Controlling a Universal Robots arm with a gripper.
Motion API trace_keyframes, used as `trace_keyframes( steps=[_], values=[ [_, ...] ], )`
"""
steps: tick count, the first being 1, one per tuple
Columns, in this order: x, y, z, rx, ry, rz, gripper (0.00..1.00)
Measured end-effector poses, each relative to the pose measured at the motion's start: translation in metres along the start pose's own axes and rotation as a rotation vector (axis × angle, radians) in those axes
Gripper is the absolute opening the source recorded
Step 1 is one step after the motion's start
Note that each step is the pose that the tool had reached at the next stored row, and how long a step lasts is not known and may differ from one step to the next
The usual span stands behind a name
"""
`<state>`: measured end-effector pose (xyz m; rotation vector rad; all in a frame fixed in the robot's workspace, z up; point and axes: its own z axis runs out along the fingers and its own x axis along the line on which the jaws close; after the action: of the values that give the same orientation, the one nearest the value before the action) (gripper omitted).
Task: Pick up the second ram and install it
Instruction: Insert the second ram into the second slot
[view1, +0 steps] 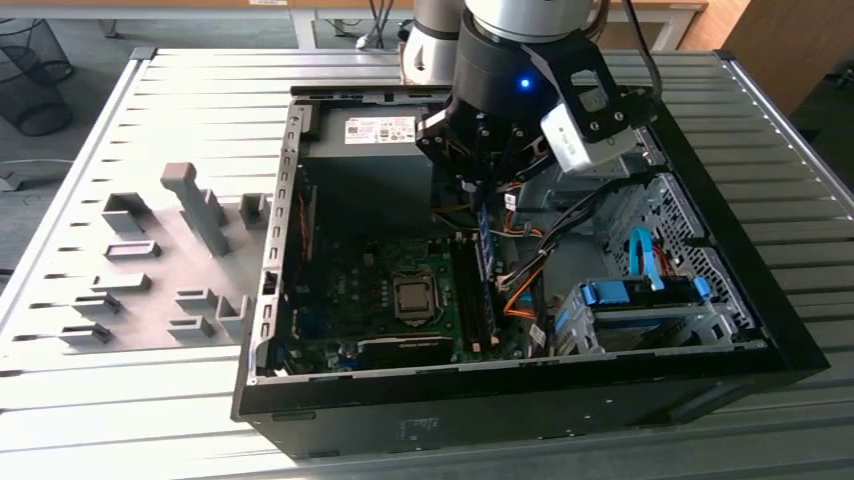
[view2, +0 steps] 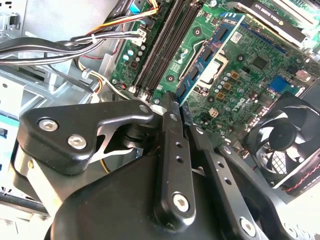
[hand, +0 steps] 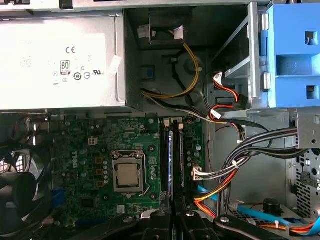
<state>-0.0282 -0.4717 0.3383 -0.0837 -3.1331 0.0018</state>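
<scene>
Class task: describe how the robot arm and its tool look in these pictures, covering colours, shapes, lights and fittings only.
The arm is a silver-grey cylinder ending in a glossy black wrist section with a small blue light. A pale grey box-shaped module sits in a black bracket at its side. The tool is matt black, built of flat linkage bars with rounded ends, joined by silver hex-socket screws and dotted with small holes.

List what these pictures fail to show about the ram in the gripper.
Whether the second ram touches a slot: edge-on in the first wrist view, too small in the exterior view.
Its gripped end: covered by the gripper fingers in the second wrist view.
The slot latches position at the near end: covered by the gripper in the first wrist view.
</scene>
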Motion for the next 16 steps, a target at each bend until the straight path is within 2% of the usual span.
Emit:
trace_keyframes(
  steps=[11,16],
  values=[
    [-0.0006,0.0,0.0064,0.0,0.0005,0.0,0.14],
    [-0.0041,0.0002,0.014,0.0002,0.0036,0.0,0.14]
  ],
)
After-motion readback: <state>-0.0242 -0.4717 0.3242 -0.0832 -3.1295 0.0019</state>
